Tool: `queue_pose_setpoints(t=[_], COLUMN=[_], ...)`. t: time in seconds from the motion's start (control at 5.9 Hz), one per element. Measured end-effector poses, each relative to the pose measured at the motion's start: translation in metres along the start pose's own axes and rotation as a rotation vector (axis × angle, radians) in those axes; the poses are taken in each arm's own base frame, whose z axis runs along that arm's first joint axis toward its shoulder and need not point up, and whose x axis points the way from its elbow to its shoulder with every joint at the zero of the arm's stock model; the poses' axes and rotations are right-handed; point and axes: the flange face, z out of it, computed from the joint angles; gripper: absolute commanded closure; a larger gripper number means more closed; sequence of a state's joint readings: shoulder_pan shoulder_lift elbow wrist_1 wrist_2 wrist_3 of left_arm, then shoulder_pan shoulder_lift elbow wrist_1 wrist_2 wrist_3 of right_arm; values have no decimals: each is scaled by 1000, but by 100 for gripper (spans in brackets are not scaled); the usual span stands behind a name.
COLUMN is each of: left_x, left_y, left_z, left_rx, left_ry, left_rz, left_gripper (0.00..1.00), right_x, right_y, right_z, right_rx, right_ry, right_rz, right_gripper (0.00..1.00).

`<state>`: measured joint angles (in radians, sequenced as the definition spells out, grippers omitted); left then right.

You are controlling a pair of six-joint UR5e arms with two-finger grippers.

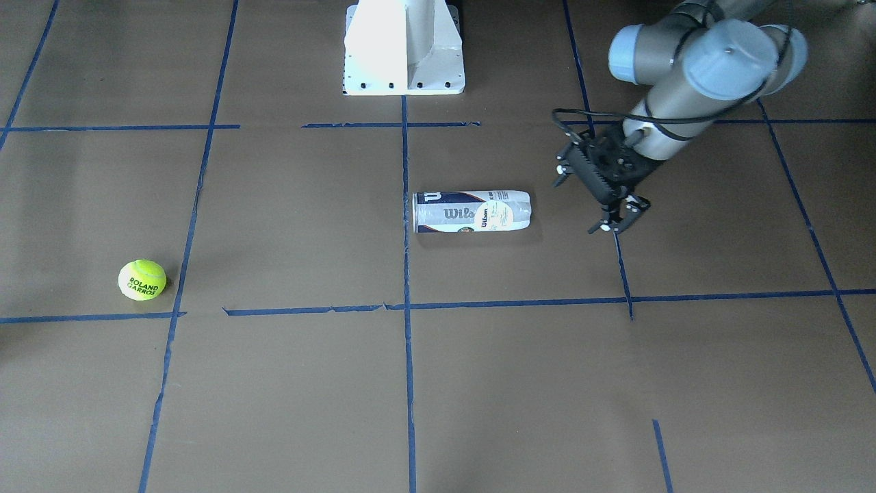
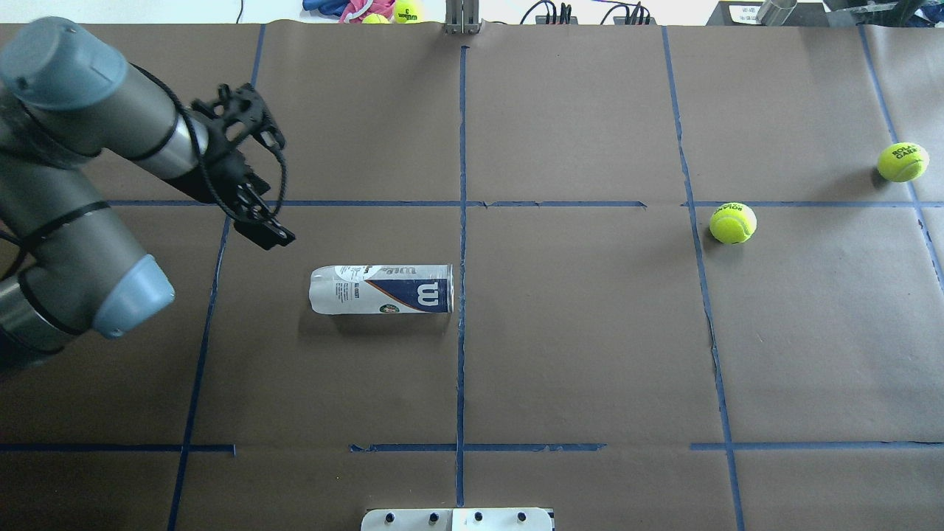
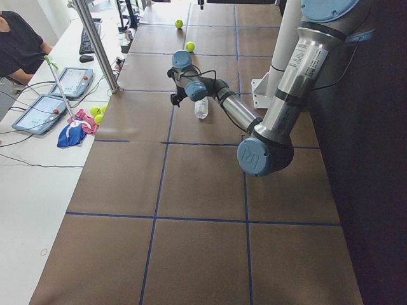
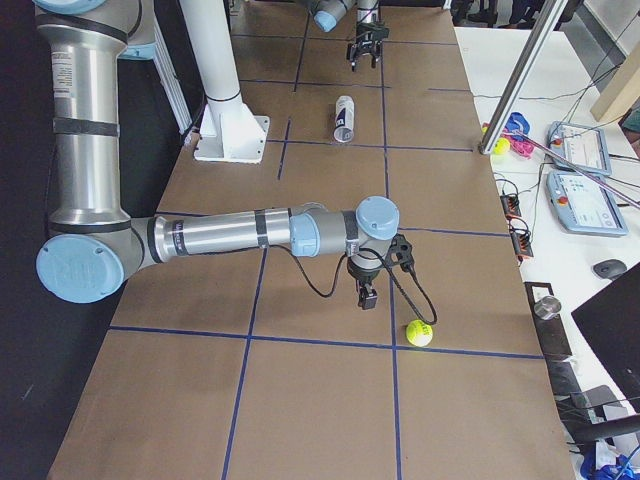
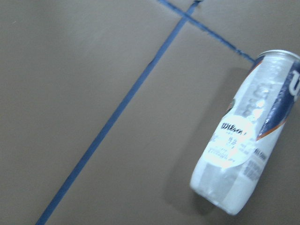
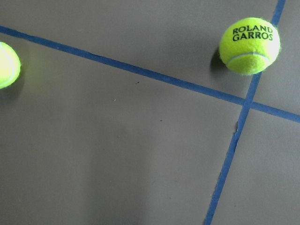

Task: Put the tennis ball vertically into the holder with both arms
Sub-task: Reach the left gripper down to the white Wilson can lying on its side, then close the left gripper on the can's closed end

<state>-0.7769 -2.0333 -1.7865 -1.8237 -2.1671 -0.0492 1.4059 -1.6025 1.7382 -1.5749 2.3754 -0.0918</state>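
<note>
The holder [image 2: 380, 289], a clear Wilson can, lies on its side near the table's centre line, also seen in the front view [image 1: 472, 211] and the left wrist view [image 5: 248, 136]. My left gripper [image 1: 619, 218] hovers open and empty just beyond the can's rounded end, apart from it. One tennis ball [image 2: 732, 223] rests on the right half of the table, and a second tennis ball [image 2: 901, 161] lies nearer the right end. My right gripper [image 4: 367, 293] hangs above the table close to that second ball [image 4: 419, 332]; it is open.
The white pedestal base [image 1: 404, 48] stands at the robot's side of the table. Blue tape lines grid the brown surface. A metal pole [image 3: 95, 44], tablets and loose balls sit on the side bench, where a person [image 3: 19, 44] is at the edge.
</note>
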Motion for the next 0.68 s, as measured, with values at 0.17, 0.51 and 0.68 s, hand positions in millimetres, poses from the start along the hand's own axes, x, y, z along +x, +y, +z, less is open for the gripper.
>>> queue_pose_setpoints(t=[0.17, 0.51, 0.68], left_x=[36, 95, 117], left_y=[-33, -89, -113], left_z=[20, 52, 73], left_rx=[3, -74, -118], left_ry=[-13, -91, -137], left_rz=[74, 257, 315], left_gripper=[0, 0, 0], right_x=[-3, -8, -11], right_y=[-2, -3, -3], right_z=[4, 8, 11], right_rx=[-4, -11, -16], right_ry=[0, -3, -5], right_rz=[-12, -22, -31], right_gripper=[0, 0, 1])
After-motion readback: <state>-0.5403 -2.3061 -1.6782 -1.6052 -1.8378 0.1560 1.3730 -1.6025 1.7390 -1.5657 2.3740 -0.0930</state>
